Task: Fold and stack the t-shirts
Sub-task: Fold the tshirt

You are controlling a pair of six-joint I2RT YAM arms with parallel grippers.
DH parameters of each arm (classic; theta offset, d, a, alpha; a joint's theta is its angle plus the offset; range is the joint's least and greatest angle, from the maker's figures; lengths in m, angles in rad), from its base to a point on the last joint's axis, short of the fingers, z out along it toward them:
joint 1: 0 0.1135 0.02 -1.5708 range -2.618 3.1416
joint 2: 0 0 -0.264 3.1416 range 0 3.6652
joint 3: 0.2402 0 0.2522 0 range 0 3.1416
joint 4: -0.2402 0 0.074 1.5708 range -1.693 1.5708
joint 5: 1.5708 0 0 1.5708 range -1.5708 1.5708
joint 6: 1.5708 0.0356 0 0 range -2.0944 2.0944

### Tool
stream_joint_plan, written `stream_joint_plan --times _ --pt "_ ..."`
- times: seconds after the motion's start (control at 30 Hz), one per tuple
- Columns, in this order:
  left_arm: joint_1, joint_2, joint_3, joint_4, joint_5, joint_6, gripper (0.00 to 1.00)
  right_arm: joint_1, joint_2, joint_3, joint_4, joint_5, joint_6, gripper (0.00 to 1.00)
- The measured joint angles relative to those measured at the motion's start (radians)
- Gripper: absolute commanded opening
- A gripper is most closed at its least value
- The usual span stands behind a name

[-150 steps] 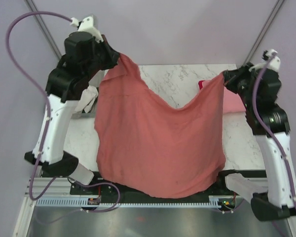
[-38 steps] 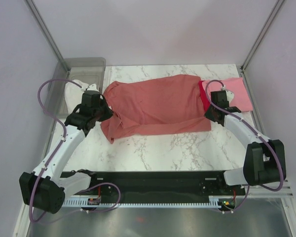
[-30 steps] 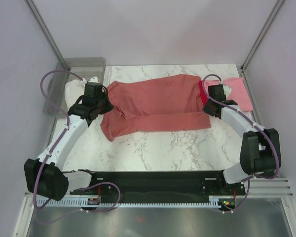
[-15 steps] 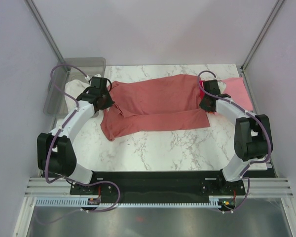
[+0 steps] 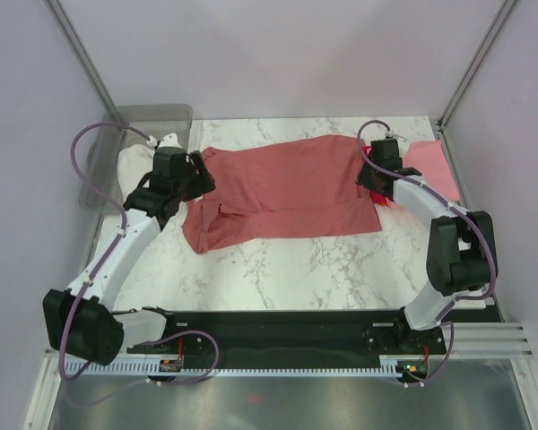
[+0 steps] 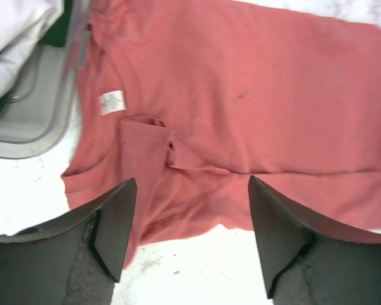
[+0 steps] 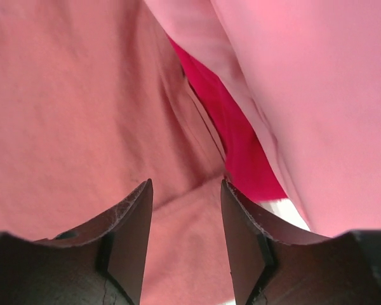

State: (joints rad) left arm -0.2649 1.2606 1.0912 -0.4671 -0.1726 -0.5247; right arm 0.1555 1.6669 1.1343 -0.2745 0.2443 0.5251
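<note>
**Two open grippers at the ends of a laid-out salmon-red shirt**

One dusty salmon-red t-shirt lies on the far half of the marble table. The left gripper hovers over the shirt's left end. The right gripper is over its right end.

Seen from overhead, the shirt's long axis runs left to right across the table. Its collar end points left, toward a clear grey bin holding white cloth.

The cloth is soft and lightly wrinkled. A long strip along its near edge is folded up over the body. The near left corner juts out toward the arms' side of the table. The left wrist camera shows a small white label near the collar and a sleeve doubled over onto the shirt.

Both left fingers stand wide apart, with nothing between them. The right fingers are parted by a narrower gap and also hold nothing.

Just past the shirt's right end, a sliver of the bright red t-shirt shows. It sits beneath the light pink t-shirt, which lies at the far right corner.
</note>
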Motion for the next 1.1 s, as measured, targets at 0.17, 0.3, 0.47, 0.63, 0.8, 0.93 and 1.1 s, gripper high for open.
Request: stream_joint_plan --times 0.17,0.3,0.47,0.63,0.8,0.93,1.1 --pt "-0.055 -0.14 -0.066 0.013 0.028 0.0 0.83 -0.001 0.108 0.119 0.008 -0.007 -0.007 0.46" --pt "-0.057 -0.235 -0.141 0.011 0.063 -0.002 0.83 -0.008 0.208 0.185 0.012 -0.007 -0.002 0.45" --pt "-0.058 -0.296 -0.213 0.007 0.093 -0.006 0.83 -0.043 0.323 0.248 0.002 -0.006 0.014 0.47" --pt "-0.058 -0.306 -0.262 0.007 0.104 -0.01 0.83 -0.105 0.377 0.276 -0.005 -0.011 0.042 0.54" --pt "-0.058 -0.306 -0.304 0.01 0.105 -0.017 0.84 -0.137 0.377 0.284 -0.011 -0.012 0.047 0.6" --pt "-0.06 -0.331 -0.34 0.016 0.104 -0.02 0.85 -0.138 0.372 0.284 -0.014 -0.018 0.042 0.69" --pt "-0.063 -0.378 -0.376 0.026 0.105 -0.031 0.86 -0.105 0.259 0.201 -0.021 -0.023 0.025 0.69"
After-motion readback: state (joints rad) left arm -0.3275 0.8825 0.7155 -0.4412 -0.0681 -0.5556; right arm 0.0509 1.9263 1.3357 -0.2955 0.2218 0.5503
